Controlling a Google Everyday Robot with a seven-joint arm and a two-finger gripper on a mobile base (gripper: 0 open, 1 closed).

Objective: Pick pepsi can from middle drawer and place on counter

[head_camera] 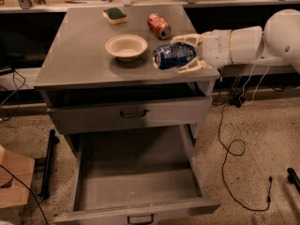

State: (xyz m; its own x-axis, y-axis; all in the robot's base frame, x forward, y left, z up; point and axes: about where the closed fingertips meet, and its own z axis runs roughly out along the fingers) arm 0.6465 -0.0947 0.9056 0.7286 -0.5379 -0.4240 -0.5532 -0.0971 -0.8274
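Note:
My gripper (183,53) reaches in from the right and is shut on the blue pepsi can (172,56), holding it on its side just above the right front part of the grey counter (75,60). One cream finger lies over the can, the other under it. The middle drawer (136,191) stands pulled out below, its flat bottom bare, with its small dark handle at the front edge.
On the counter are a cream bowl (126,46), a red soda can (159,26) lying on its side, and a green-and-yellow sponge (115,15). A closed drawer with a black handle (133,113) sits above the open one. Cables lie on the floor at right.

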